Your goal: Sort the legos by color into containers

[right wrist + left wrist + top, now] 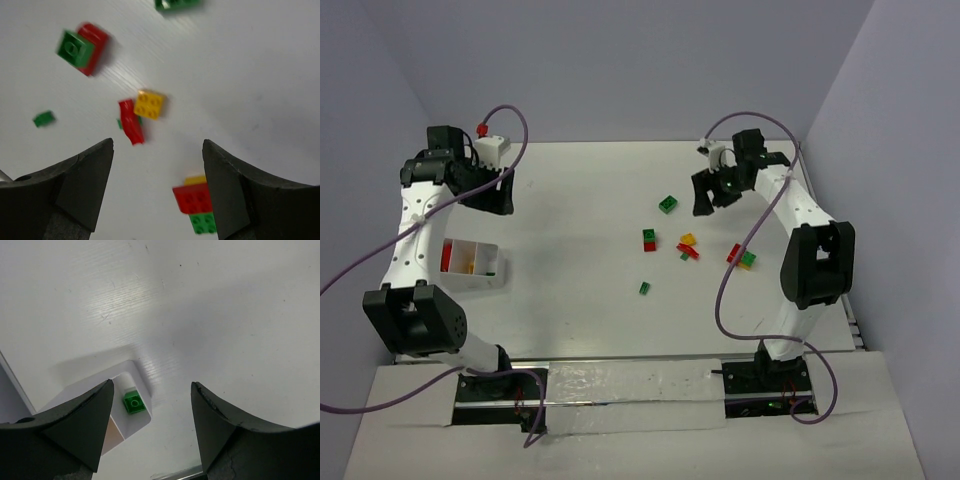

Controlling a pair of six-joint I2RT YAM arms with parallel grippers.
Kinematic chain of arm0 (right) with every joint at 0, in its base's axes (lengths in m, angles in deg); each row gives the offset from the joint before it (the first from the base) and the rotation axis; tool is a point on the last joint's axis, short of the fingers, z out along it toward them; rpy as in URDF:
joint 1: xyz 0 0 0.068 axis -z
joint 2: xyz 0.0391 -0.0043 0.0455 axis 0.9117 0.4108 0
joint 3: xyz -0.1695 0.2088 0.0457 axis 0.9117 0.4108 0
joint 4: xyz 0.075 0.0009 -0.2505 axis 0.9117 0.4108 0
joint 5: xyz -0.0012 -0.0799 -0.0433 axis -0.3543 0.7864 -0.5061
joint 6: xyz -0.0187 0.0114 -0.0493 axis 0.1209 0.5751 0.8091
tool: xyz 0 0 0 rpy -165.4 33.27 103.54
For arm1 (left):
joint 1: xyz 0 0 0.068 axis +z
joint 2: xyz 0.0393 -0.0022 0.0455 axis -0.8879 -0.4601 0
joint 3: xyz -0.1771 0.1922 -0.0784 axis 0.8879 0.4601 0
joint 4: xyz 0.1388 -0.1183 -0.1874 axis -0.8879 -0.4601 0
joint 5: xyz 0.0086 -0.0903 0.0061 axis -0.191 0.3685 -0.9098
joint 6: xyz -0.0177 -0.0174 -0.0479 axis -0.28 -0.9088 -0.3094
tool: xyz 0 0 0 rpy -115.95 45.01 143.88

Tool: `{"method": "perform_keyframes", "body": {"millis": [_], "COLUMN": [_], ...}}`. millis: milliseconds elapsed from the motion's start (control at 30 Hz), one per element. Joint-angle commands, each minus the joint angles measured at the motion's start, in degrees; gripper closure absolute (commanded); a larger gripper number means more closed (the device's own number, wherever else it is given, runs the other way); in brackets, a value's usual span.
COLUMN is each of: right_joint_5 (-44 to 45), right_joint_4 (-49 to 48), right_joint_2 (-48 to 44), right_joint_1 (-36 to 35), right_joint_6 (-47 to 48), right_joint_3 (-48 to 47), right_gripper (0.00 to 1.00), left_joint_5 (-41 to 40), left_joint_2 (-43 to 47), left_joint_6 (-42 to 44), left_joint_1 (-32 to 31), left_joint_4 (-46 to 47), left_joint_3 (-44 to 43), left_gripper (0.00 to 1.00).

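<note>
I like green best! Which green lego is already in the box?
The green lego inside the white box; the other greens lie out on the table.

White table with loose red, green and yellow legos and a divided white container

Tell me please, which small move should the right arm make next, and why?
Probably lower the right jaws onto the red brick. They stand open and empty, and this brick, lying close against a green brick and a yellow brick, is the nearest one, almost between them.
</note>
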Motion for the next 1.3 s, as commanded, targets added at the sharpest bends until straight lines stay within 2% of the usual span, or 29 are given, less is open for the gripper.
{"method": "perform_keyframes", "body": {"millis": [0, 100, 200, 367, 600, 967, 1267], "right_joint_5": [11.0, 14.5, 13.8, 14.0, 12.1, 9.4, 10.3], "right_joint_4": [6.5, 6.4, 6.5, 10.3, 14.1, 12.9, 6.0], "right_joint_2": [-3.6, -3.8, -5.4, -6.6, -8.0, -5.1, -4.2], "right_joint_1": [2.1, 3.7, 6.8, 10.9, 11.8, 11.6, 10.8], "right_joint_6": [11.0, 12.8, 16.7, 23.9, 32.1, 35.3, 34.3], "right_joint_3": [5.5, 8.7, 11.6, 12.0, 14.6, 16.8, 21.2], "right_gripper": [0.22, 0.25, 0.26, 0.27, 0.27, 0.27, 0.27], "left_joint_5": [4.1, 4.9, 8.6, 13.5, 11.2, 12.5, 10.9], "left_joint_2": [3.7, 4.9, 6.4, 7.1, 9.4, 10.5, 12.1], "left_joint_6": [-2.0, -0.6, -0.3, -1.2, -1.4, -1.6, -1.9], "left_joint_1": [-0.8, -3.2, -5.1, -6.8, -8.2, -8.3, -8.3], "left_joint_4": [9.2, 13.5, 18.9, 20.7, 23.5, 23.5, 24.9], "left_joint_3": [4.8, 9.1, 14.5, 17.7, 21.3, 22.1, 24.4], "left_gripper": [0.27, 0.27, 0.28, 0.29, 0.28, 0.28, 0.27]}}
